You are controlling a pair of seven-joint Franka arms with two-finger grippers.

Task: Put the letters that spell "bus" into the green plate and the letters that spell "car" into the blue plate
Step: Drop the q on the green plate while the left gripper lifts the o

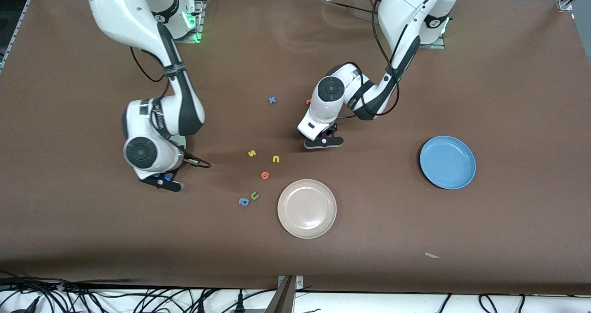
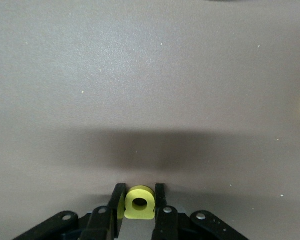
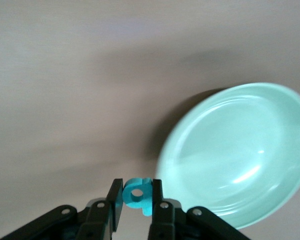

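right gripper (image 1: 161, 181): low in the frame at the right arm's end, over bare table just beside the green plate (image 3: 240, 155); jaws pinched on the teal "b" (image 3: 138, 195) (not yet over the rim)
left gripper (image 1: 323, 142): mid-frame, down at the table surface; jaws closed against both sides of the yellow "a" (image 2: 139, 202) (whether it is lifted I cannot tell)
beige plate (image 1: 307, 208): lowest of the plates, centre of the frame, nothing in it, not part of the job
blue "a" (image 1: 243, 201), green "u" (image 1: 254, 195): side by side just beside the beige plate, decoys
orange round letter (image 1: 265, 175): a little higher in the frame, decoy
blue plate (image 1: 448, 162): toward the left arm's end, nothing in it
yellow "u" (image 1: 275, 159), yellow "s" (image 1: 251, 153): near each other mid-frame, loose on the table
blue "x" (image 1: 272, 100): upper middle, alone
teal "c" and "r": not found in any view
progress: neither target plate visibly holds a letter, though the right arm hides most of the green one in the front view. "b" and "a" are each in a grip, so I judge this early: six placements to go, two started
writing: pale lettering runs along a dark band on the right arm's wrist, too small to read; plates carry no marks
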